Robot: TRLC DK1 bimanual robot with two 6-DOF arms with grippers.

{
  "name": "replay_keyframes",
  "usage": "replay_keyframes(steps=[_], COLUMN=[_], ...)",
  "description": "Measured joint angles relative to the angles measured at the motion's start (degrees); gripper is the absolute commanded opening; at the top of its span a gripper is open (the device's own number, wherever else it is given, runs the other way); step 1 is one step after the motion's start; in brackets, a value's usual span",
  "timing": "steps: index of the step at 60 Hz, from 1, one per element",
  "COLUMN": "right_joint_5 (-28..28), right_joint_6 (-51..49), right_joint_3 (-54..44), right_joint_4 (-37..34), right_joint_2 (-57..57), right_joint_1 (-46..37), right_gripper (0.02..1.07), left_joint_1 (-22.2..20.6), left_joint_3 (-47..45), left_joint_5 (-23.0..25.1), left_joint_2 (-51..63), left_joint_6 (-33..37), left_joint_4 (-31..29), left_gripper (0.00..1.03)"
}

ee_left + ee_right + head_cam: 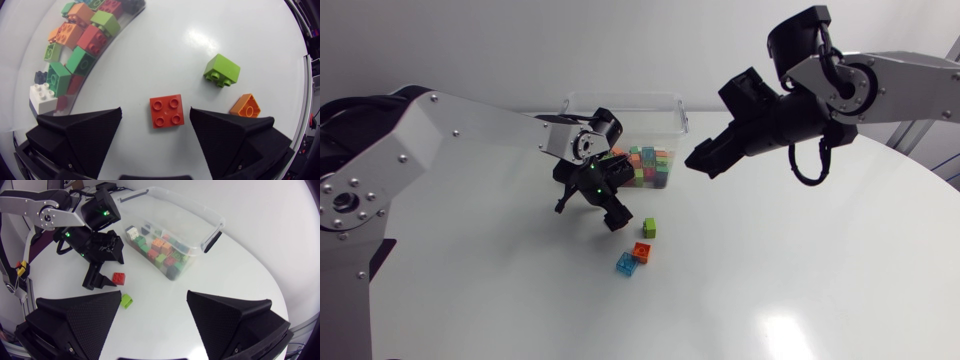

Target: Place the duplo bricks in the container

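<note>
the left pincer [156, 114] stands wide open over the white table [820, 280], with a red brick [167, 111] lying flat between its fingers and touching neither. only the left wrist view shows this plainly; in the head view the pincer covers that brick. ahead of one finger lies a green brick [222, 70], tilted, and an orange brick [245, 106] partly hidden by that finger. the head view alone shows a blue brick [626, 264], just beside the orange one. the clear container [620, 98], holding many mixed bricks, sits close behind the left pincer. the right pincer [154, 297] hangs above the table near the container's end — spread wide, holding nothing. the table is glossy, and the loose bricks lie well apart from its rounded edge.
</note>
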Motion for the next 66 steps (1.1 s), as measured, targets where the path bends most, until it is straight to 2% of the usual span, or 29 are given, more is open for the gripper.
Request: replay_keyframes(steps=[5, 10, 16, 17, 30, 45, 66], right_joint_5=[0.00, 0.02, 0.07, 0.04, -0.02, -2.58, -5.88], right_joint_6=[-0.20, -0.22, -1.25, -1.53, -8.98, -20.09, -31.71], right_joint_3=[-2.14, -4.28, -6.73, -7.06, -8.50, -5.75, 3.87], right_joint_4=[0.72, 1.46, 2.25, 2.27, 2.51, 0.00, -5.66], right_joint_2=[0.00, 0.00, 0.00, 0.00, 1.09, 11.32, 19.41], right_joint_1=[0.11, 0.55, 1.70, 1.90, 4.28, 4.63, 5.40], right_gripper=[0.97, 0.96, 0.96, 0.96, 0.96, 0.97, 1.00], left_joint_1=[0.00, 0.00, -0.07, -0.13, -0.22, -0.20, 0.02], left_joint_3=[0.35, 1.20, 1.99, 2.05, 4.02, 2.97, -4.42], left_joint_5=[0.00, 0.00, 0.00, 0.00, 0.13, 2.47, 3.10], left_joint_2=[0.59, 1.40, 2.25, 2.40, 3.56, 2.58, -11.98], left_joint_6=[-0.11, -0.13, -0.15, -0.20, -1.42, -1.40, -1.18], left_joint_4=[-0.26, -0.61, -1.31, -1.49, -4.59, -5.40, -5.68], left_gripper=[0.84, 0.72, 0.45, 0.43, 0.38, 0.37, 0.37])
